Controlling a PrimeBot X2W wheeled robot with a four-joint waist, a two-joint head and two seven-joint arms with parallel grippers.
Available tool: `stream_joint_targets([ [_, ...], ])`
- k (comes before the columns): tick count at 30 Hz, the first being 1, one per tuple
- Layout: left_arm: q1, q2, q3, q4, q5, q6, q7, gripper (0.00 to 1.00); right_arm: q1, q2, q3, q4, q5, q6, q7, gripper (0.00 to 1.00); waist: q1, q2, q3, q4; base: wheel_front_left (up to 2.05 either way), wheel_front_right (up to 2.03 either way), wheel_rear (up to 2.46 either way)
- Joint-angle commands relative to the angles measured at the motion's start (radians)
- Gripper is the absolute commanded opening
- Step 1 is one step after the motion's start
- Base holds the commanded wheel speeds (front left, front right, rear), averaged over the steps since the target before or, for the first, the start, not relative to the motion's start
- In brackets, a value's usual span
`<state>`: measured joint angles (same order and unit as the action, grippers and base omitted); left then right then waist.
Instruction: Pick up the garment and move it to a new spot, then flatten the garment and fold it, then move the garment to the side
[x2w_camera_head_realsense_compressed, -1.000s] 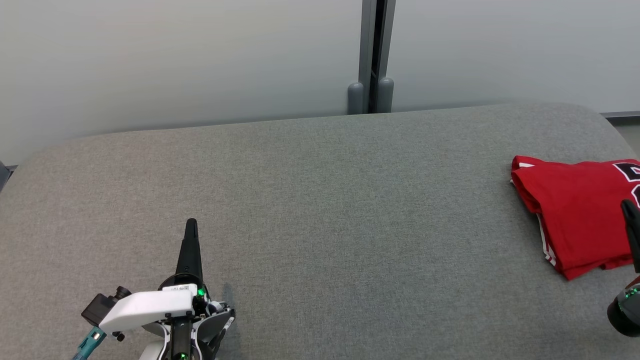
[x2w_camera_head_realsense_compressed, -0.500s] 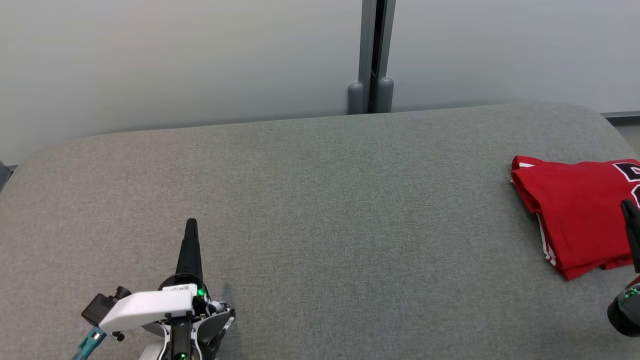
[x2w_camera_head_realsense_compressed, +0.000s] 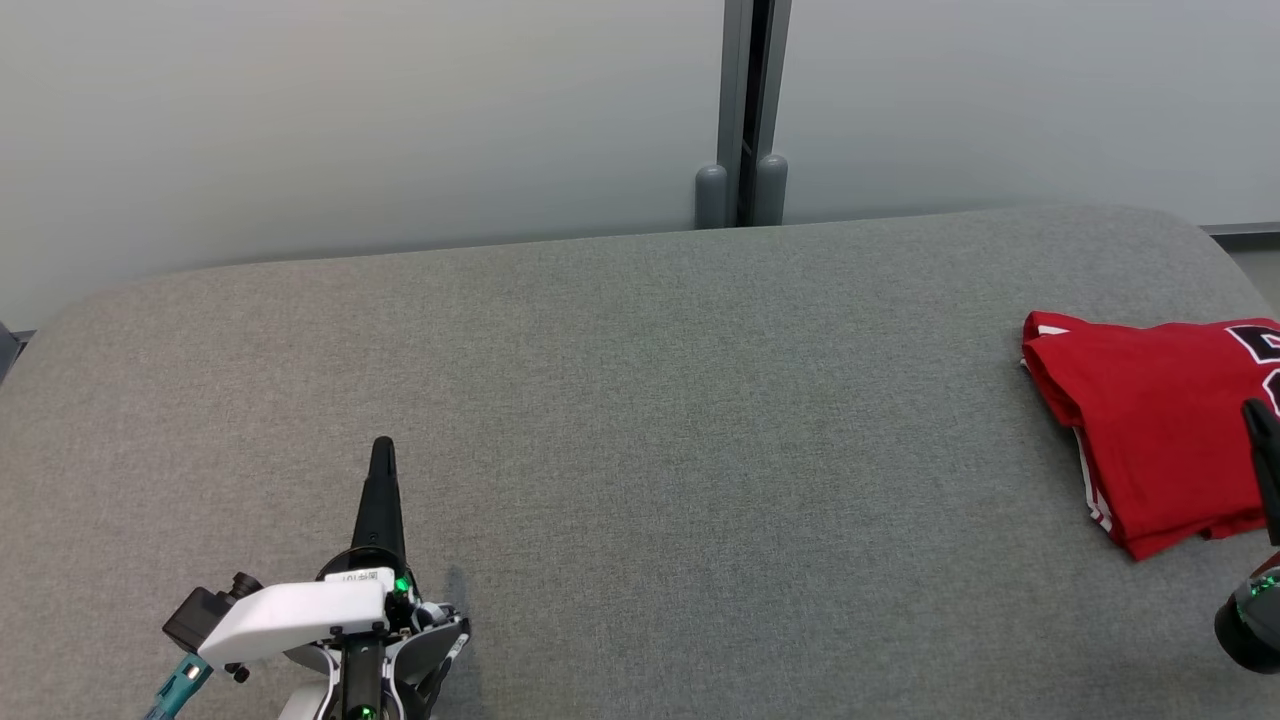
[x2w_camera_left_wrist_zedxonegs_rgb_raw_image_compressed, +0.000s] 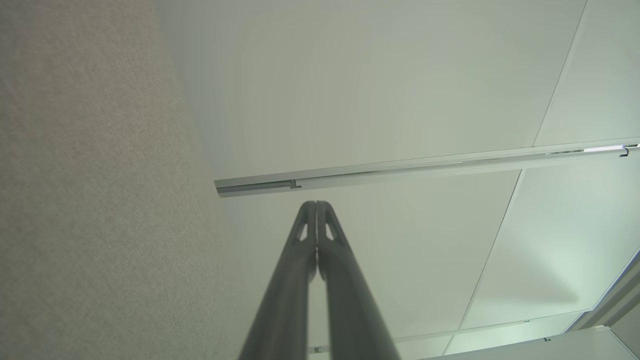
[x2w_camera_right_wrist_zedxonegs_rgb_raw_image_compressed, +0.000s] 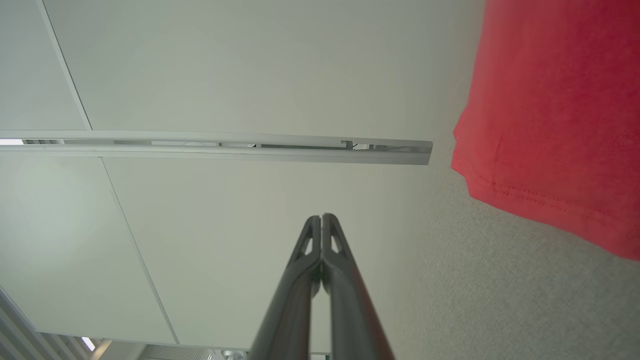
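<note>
The red garment lies folded in layers at the far right of the grey padded table, well away from the bare middle. The right edge of the head view cuts it off, so its full outline cannot be seen. Of the black and white print only a corner shows, too little to read. A thin white stripe runs along its near left edge.

The right gripper rises at the right edge of the picture in front of the garment and hides a strip of the cloth. Its round body is cut off at the lower right corner. The dark finger does not touch the cloth. In the right wrist view its two fingers are pressed together with nothing between them, and a blurred stitched hem of the garment shows off to one side.

The left gripper stands at the near left over bare table, well apart from the garment. Its white wrist is cut by the bottom edge. Its fingers are also pressed together and empty.

Behind the table's far edge stand pale wall panels, joined by a grey post with a dark gap down its middle. Both wrist views show this joint as a metal rail.
</note>
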<state>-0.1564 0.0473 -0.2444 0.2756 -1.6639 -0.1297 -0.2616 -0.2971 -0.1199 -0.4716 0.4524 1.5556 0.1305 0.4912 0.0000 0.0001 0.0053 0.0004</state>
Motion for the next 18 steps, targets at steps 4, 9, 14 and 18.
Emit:
stream_joint_targets([
  [4, -0.015, 0.003, 0.001, 0.0, 0.001, -0.004, -0.002, 0.0, 0.006, -0.007, 0.001, 0.001, 0.003, 0.0, -0.004, 0.0, 0.0, -0.0001, 0.0, 0.0, 0.0, 0.0, 0.0],
  [9, -0.015, 0.003, 0.001, 0.0, 0.001, -0.005, -0.002, 0.0, 0.006, -0.007, 0.001, 0.001, 0.003, 0.0, -0.004, 0.0, 0.0, -0.0001, 0.0, 0.0, 0.0, 0.0, 0.0],
  [14, -0.015, 0.003, 0.001, 0.0, 0.001, -0.004, -0.002, 0.0, 0.007, -0.007, 0.002, 0.001, 0.004, 0.0, -0.004, 0.0, 0.0, -0.0001, 0.0, 0.0, 0.0, 0.0, 0.0],
  [18, -0.015, 0.003, 0.001, 0.0, 0.001, -0.005, -0.002, 0.0, 0.007, -0.007, 0.002, 0.001, 0.004, 0.0, -0.004, 0.0, 0.0, -0.0001, 0.0, 0.0, 0.0, 0.0, 0.0],
])
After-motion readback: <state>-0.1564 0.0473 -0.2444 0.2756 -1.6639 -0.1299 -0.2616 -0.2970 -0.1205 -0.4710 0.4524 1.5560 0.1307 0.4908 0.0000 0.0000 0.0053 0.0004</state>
